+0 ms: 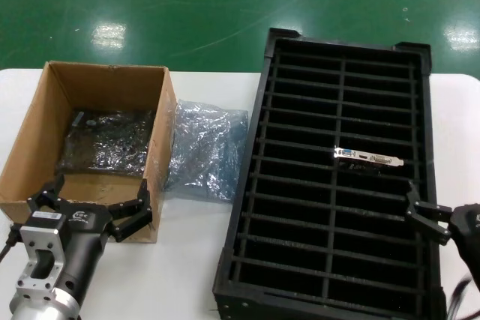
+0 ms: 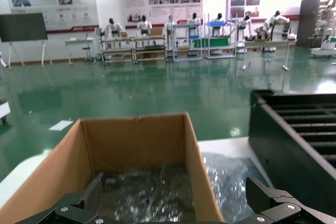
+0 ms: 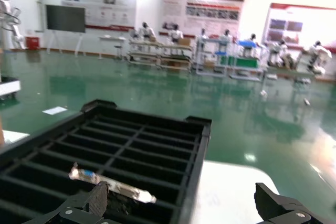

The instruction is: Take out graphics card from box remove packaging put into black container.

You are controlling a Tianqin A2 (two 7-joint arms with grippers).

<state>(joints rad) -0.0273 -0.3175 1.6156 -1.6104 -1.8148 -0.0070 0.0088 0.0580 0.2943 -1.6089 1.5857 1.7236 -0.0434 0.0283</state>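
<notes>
Box (image 1: pixel 34 151): brown rough cardboard. Packaging (image 1: pixel 206 149): shiny crinkly plastic (see-through). Black container (image 1: pixel 255 155): matt plastic. Graphics card (image 1: pixel 369 157) bracket: shiny silver metal.

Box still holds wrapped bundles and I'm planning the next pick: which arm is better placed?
Left. Its open pincer hangs at the box's near rim, by the wrapped bundles. The right pincer, also open, sits over the black container's right side.

One box (image 1: pixel 30 157), one graphics card (image 1: pixel 369 157), one loose packaging bag (image 1: pixel 206 149), one black container (image 1: pixel 255 207), two claws (image 1: pixel 94 201) (image 1: pixel 429 221).
</notes>
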